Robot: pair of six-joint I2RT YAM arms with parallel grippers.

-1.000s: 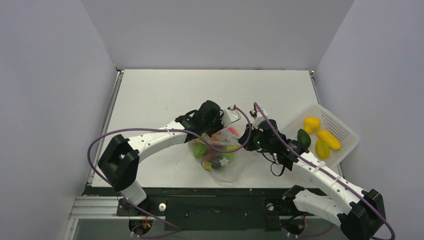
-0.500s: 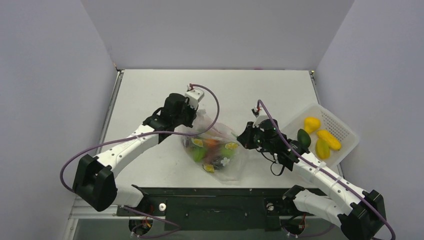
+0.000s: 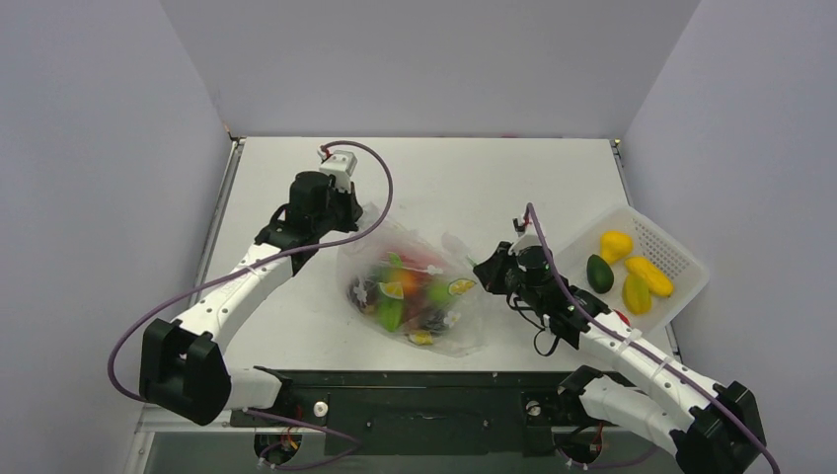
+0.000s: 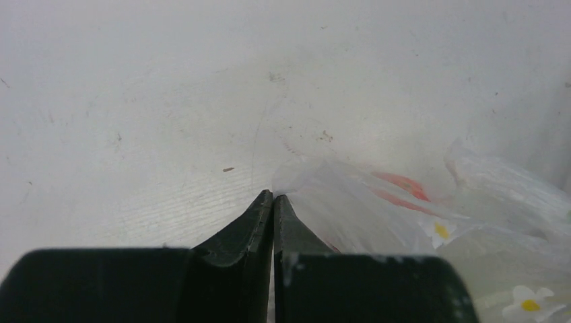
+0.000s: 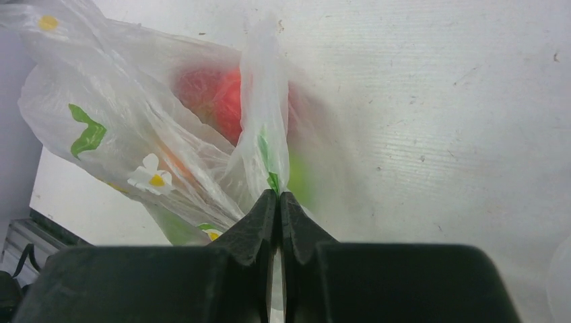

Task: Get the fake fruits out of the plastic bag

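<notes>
The clear printed plastic bag [image 3: 415, 291] lies stretched across the table's middle, with several fake fruits inside: a green one [image 3: 392, 312], an orange one [image 3: 413, 282] and a red one [image 5: 219, 94]. My left gripper [image 3: 347, 219] is shut on the bag's left edge [image 4: 316, 185]. My right gripper [image 3: 484, 274] is shut on a pinched fold of the bag's right edge [image 5: 264, 128]. Both grippers hold the film slack between them, well above the table.
A white perforated basket [image 3: 681, 259] stands at the right edge. It holds three yellow fruits [image 3: 616, 243] and a dark green one [image 3: 599, 274]. The table's far half [image 3: 444, 168] is bare white. Grey walls close in on both sides.
My left gripper has swung left and back, from over the bag to its far-left side, pulling the film with it. The bag has spread wider and flatter. My right gripper has barely moved.
</notes>
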